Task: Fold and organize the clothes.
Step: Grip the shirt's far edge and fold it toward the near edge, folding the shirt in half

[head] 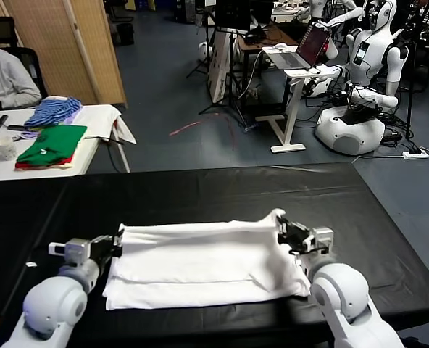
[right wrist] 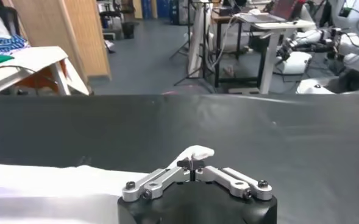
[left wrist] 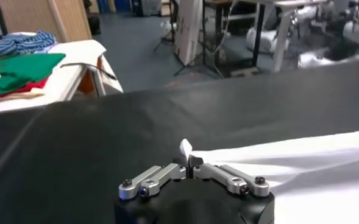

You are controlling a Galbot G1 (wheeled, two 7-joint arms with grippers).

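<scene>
The clothes, a white T-shirt (head: 207, 264), lie in a long folded band across the black table (head: 200, 192). No printed graphic shows. My left gripper (head: 117, 243) is at the shirt's far left corner, shut on a pinch of white cloth (left wrist: 186, 148). At the shirt's far right corner my right gripper (head: 284, 233) is shut on a small raised tip of cloth (right wrist: 197, 152). The left gripper (left wrist: 188, 163) and right gripper (right wrist: 192, 162) both show jaws pressed together on the fabric. The shirt's far edge is held up between them, and only the near part rests on the table.
A white side table (head: 98, 116) at the far left carries green and red folded garments (head: 51, 145) and a blue-striped cloth (head: 51, 111). A seated person (head: 4, 80) is beside it. A laptop stand (head: 294, 72) and other robots (head: 359, 109) stand beyond the black table.
</scene>
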